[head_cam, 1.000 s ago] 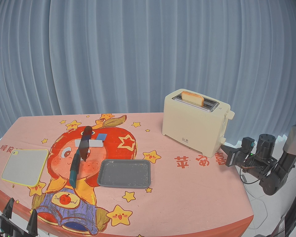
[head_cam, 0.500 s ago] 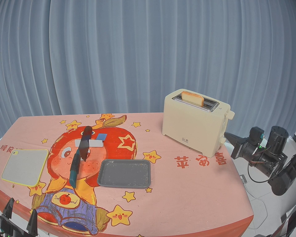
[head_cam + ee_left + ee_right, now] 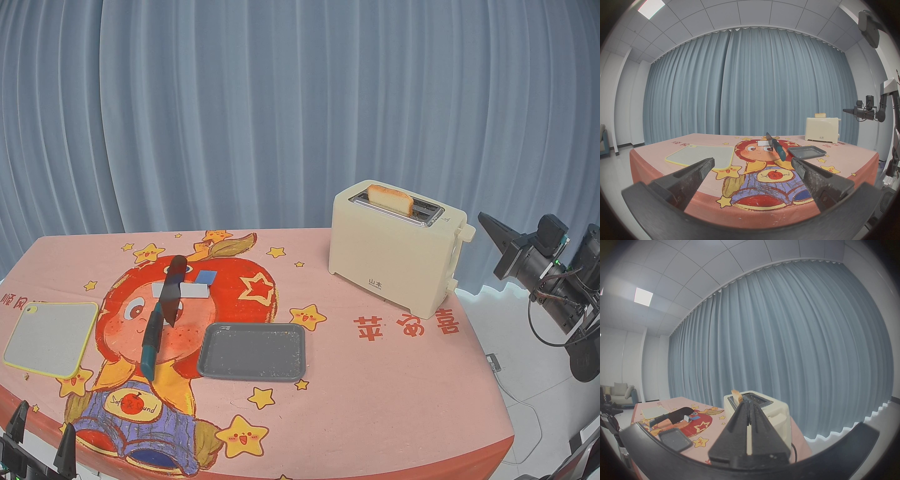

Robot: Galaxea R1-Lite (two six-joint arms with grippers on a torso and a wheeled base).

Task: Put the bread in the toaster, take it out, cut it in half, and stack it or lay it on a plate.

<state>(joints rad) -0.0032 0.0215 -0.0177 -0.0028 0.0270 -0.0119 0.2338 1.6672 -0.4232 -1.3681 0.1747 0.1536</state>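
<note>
A slice of toasted bread [image 3: 390, 199] stands up out of the front slot of the cream toaster [image 3: 400, 250] at the table's back right. My right gripper [image 3: 484, 219] hangs shut and empty off the table's right side, level with the toaster's top and pointing at it. In the right wrist view its fingers [image 3: 749, 410] are pressed together before the toaster [image 3: 768, 408] and the bread [image 3: 736, 395]. My left gripper [image 3: 47, 417] stands open and empty at the table's near left corner. A grey plate [image 3: 253, 351] lies in the table's middle.
A knife [image 3: 159, 319] with a teal handle leans on a small white block [image 3: 181, 289] left of the plate. A pale cutting board [image 3: 50, 337] with a yellow rim lies at the far left. A blue curtain hangs behind the table.
My right gripper has risen from table height beside the toaster's lever to the level of the toaster's top and drawn away to the right. Nothing on the table has moved.
</note>
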